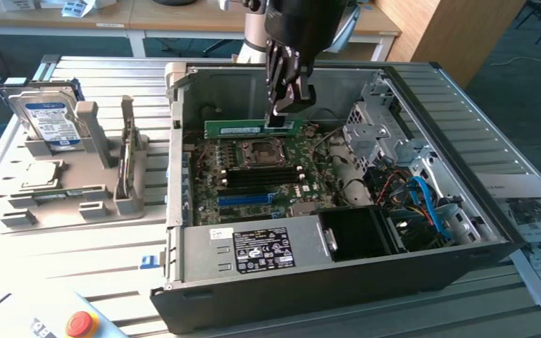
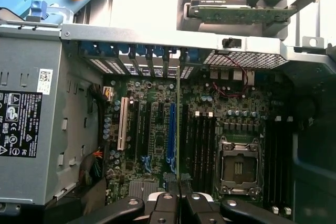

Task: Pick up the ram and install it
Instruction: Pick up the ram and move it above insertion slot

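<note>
**Exterior view.** Clamped shut on the ram [image 1: 242, 129] with the gripper [image 1: 284, 113], gripping the end toward three o'clock and leaving the rest of the length reaching out level toward nine o'clock. Held in the air inside the open computer case [image 1: 346, 285], above the board [image 1: 301, 148]. Appears at twelve o'clock from the empty processor socket [image 1: 261, 153], with the black memory slots [image 1: 251, 180] at six o'clock from that socket.
- Likely trouble: gripped so far off-centre, could tip or swing at the free end once pressed, seating one end and not the other.
- Could also come down on the socket instead of a slot and bend its pins.
- Cut off at the frame edge: the arm above the gripper.
- Hard to judge: height over the board, and what lies straight beneath.

**Wrist view.** Shows the ram [image 2: 178, 124] edge-on, as a thin green line running away from the gripper [image 2: 179, 199] and pinched between its two fingers [image 2: 164, 205]. Appears between the blue slot [image 2: 170, 129] and the nearest of the black memory slots [image 2: 189, 145], parallel to both, but seemingly not over a black one.
- Pressing down from such a line could jam the edge on a slot wall or on the white end clips [image 2: 196, 114].
- Cannot tell whether those clips stand open.
- Cannot read the notch side either, with sticker and chips turned out of sight; forcing it in backwards would harm stick or slot.
</note>
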You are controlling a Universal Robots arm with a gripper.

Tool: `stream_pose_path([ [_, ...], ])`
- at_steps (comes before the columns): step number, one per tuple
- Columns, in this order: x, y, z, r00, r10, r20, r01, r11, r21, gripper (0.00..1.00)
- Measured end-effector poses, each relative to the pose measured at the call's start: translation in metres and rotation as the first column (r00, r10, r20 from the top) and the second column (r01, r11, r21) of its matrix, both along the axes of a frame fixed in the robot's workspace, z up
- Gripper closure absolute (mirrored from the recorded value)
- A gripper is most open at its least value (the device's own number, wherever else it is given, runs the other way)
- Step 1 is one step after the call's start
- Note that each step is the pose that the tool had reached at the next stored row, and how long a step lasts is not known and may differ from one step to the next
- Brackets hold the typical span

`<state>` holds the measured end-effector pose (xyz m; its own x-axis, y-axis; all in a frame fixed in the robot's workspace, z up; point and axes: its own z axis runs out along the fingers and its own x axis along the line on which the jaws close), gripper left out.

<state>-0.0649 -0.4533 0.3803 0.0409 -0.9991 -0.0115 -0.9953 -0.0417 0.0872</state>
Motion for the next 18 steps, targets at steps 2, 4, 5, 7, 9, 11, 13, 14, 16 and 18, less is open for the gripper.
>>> stream_pose_path([
  [2,0.0,0.0,-0.0002,1.0,0.0,0.0,0.0,1.0,-0.0001,0.88],
  [4,0.0,-0.0001,-0.0003,1.0,0.0,0.0001,0.0,1.0,0.0,0.88],
  [5,0.0,0.0,-0.0004,1.0,0.0,0.0001,0.0,1.0,0.0001,0.88],
  [7,0.002,0.0,-0.0005,1.0,0.0,0.0002,0.0,1.0,0.0003,0.88],
  [9,0.006,0.0,-0.0004,1.0,0.0,0.0001,0.0,1.0,0.0002,0.88],
  [11,0.01,-0.0001,-0.0004,1.0,0.0,0.0001,0.0,1.0,0.0002,0.88],
  [13,0.014,-0.0001,-0.0004,1.0,0.0,0.0001,0.0,1.0,0.0001,0.88],
  [14,0.016,-0.0001,-0.0004,1.0,0.0,0.0001,0.0,1.0,0.0001,0.88],
  [16,0.021,-0.0002,-0.0004,1.0,0.0,0.0001,0.0,1.0,0.0001,0.88],
  [18,0.025,-0.0003,-0.0004,1.0,0.0,0.0001,0.0,1.0,0.0001,0.88],
])
